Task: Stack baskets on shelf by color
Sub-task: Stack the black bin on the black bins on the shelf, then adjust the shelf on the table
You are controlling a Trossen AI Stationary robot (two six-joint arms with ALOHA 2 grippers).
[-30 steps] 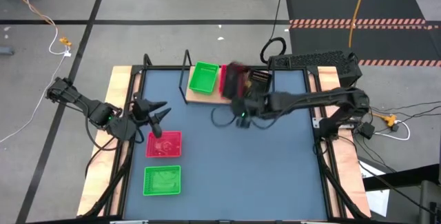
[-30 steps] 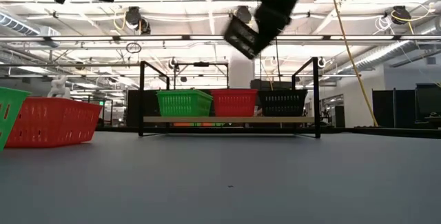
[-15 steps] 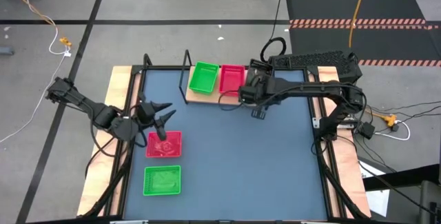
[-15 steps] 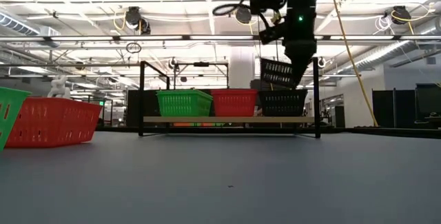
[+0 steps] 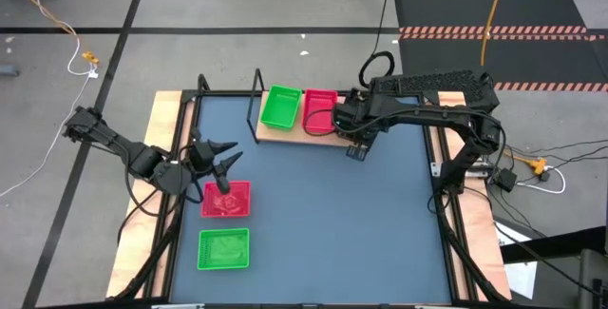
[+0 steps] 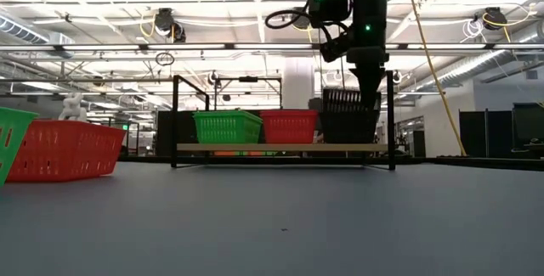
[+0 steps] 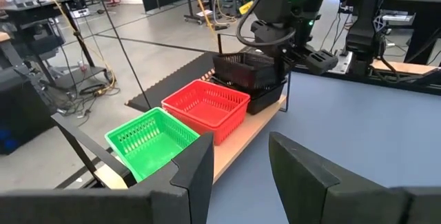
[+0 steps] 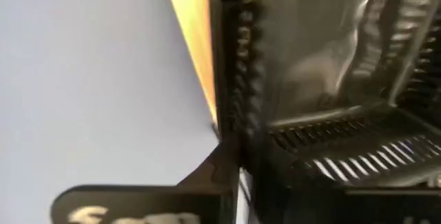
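My right gripper (image 6: 367, 85) is shut on a black basket (image 6: 348, 100) at the right end of the shelf (image 6: 280, 147). This basket sits partly down inside another black basket (image 7: 256, 94) that stands on the tan board. A green basket (image 5: 280, 106) and a red basket (image 5: 319, 109) stand on the board to its left. My left gripper (image 7: 241, 176) is open and hovers above a red basket (image 5: 226, 199) on the table. A green basket (image 5: 224, 249) rests on the table nearer the front edge. My right gripper holds the upper black basket by its rim wall (image 8: 238, 114), toward the basket's right end (image 6: 364, 98). The fingers come from above, pointing down. The basket is about level, its bottom sunk into the black basket below. Whether one finger is inside, I cannot tell.
The shelf's black rod frame (image 6: 174, 119) rises at both ends of the board, with a post (image 6: 391, 115) close to my right gripper. Wooden side rails (image 5: 166, 119) border the blue-grey tabletop (image 5: 332, 223). The red table basket (image 6: 64, 150) and the green one (image 6: 10, 140) stand at the left.
My right gripper has carried the black basket from above the table toward the far right, over the shelf's right end, and then down. The basket has turned from tilted to level and now nests in the black basket on the shelf.
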